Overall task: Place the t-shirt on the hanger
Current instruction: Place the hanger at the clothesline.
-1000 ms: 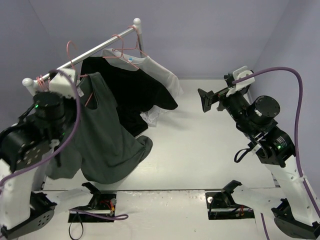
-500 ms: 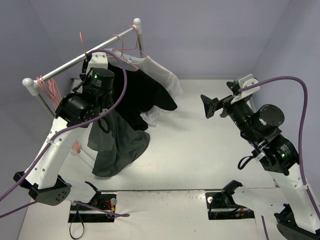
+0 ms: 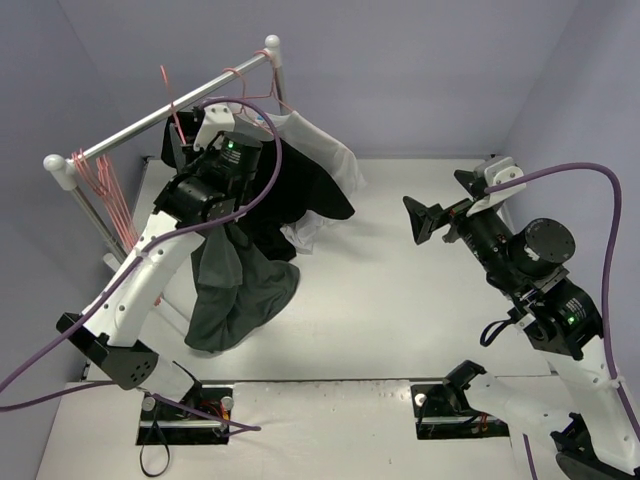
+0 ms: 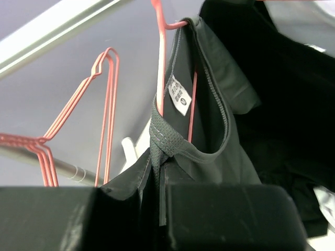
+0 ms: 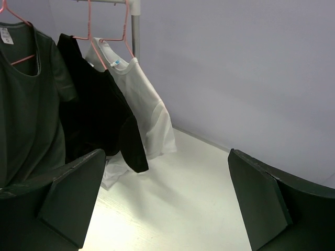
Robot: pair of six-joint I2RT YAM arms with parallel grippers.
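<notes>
between the closed-down fingers of the left gripper (image 4: 159,209) a fold of the t-shirt (image 4: 214,130) is pinched just under its collar, which already sits on the hanger (image 4: 160,63). this arm has just swung the load from the near end of the rail (image 3: 120,132) up to its middle, so probably only hooking on is left. the black shirt (image 3: 310,190) crowds the rail's far half and spare hangers (image 3: 100,188) bunch at its near end, while the right gripper (image 3: 422,220) hangs wide open, well away from the rail.
</notes>
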